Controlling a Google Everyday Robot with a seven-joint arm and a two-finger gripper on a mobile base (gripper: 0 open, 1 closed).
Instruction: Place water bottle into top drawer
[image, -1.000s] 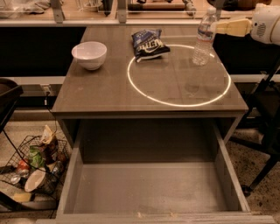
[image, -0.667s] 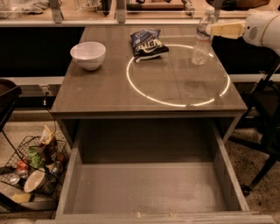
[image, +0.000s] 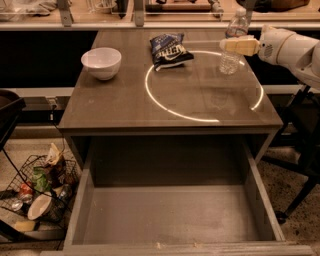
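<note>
The water bottle, clear with a white cap, stands upright at the back right of the grey table top. My gripper reaches in from the right at the bottle's mid-height, with its cream tip across the front of the bottle. The white arm extends off the right edge. The top drawer is pulled out wide open below the table's front edge, and its flat bottom is bare.
A white bowl stands at the back left of the table. A dark blue snack bag lies at the back middle. A bright ring of light lies on the top. A wire basket of trash sits on the floor at the left, and dark furniture legs stand at the right.
My gripper has moved left and slightly down, from beside the bottle's upper part to across its middle. The bottle, bowl, bag and drawer have not moved.
</note>
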